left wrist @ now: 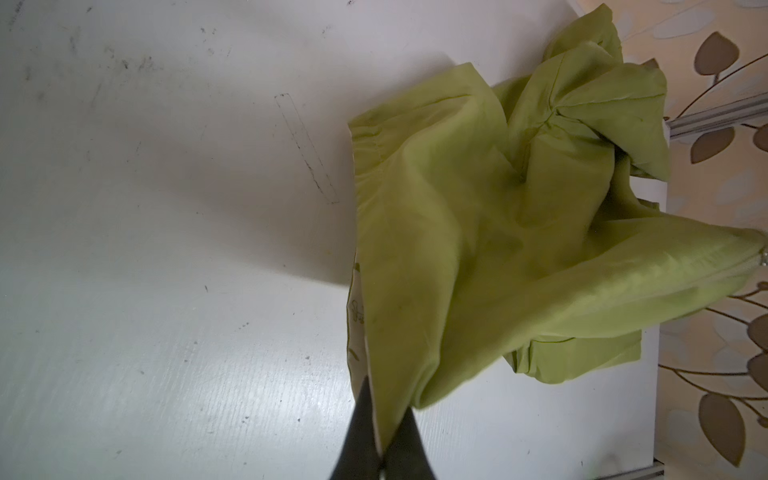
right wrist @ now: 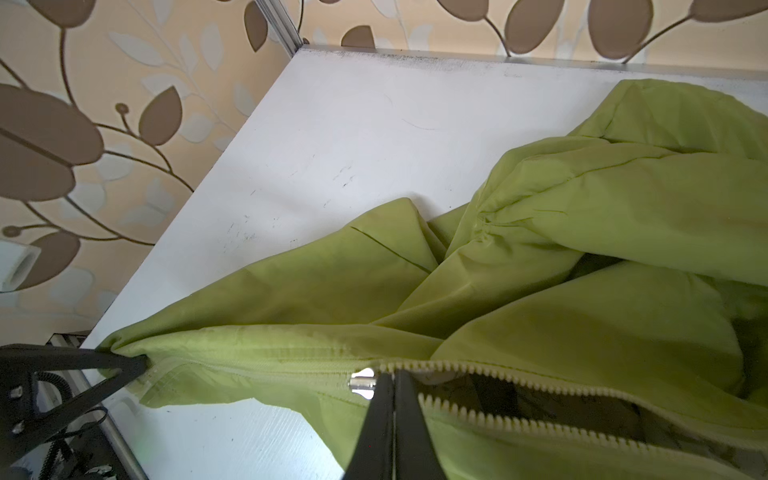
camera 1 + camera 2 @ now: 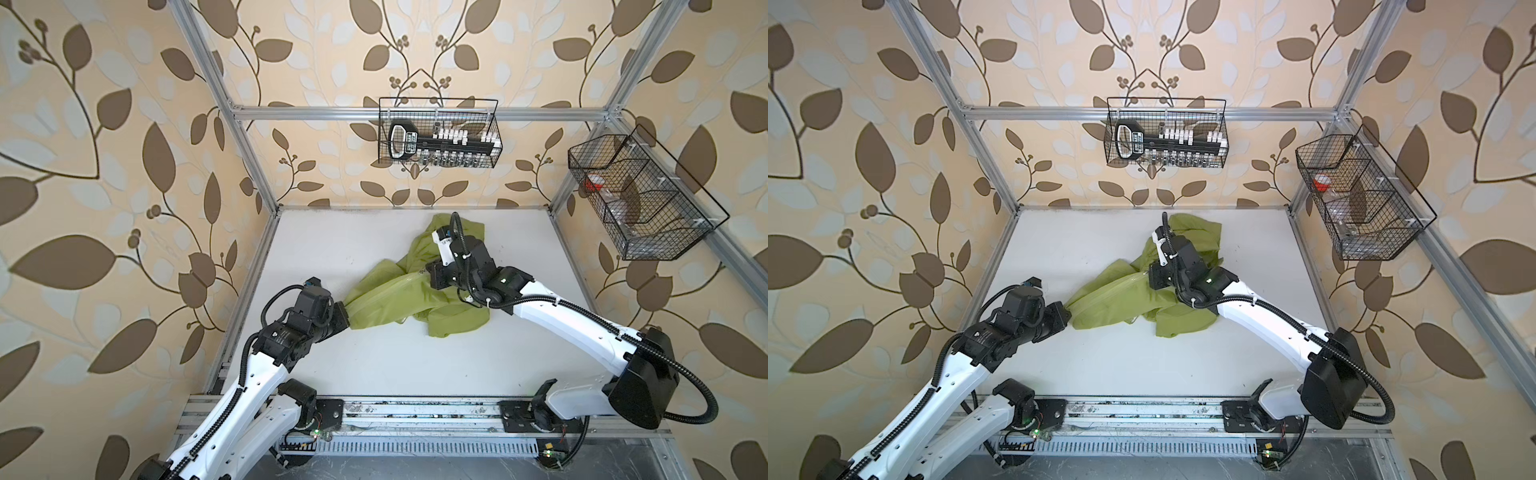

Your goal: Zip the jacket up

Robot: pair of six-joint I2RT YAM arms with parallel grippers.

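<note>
Probably zipper pull (image 2: 362,382), half hidden

The left arm (image 3: 253,386) and right arm (image 3: 582,322) show white shells, black joints and ribbed black conduits; the right gripper (image 2: 392,376) has black tapered fingers (image 2: 376,424).

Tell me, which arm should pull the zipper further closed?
The right. The right gripper pinches the zipper pull, with open teeth ahead; the left gripper only clamps the jacket at its bottom end, anchoring it.
</note>
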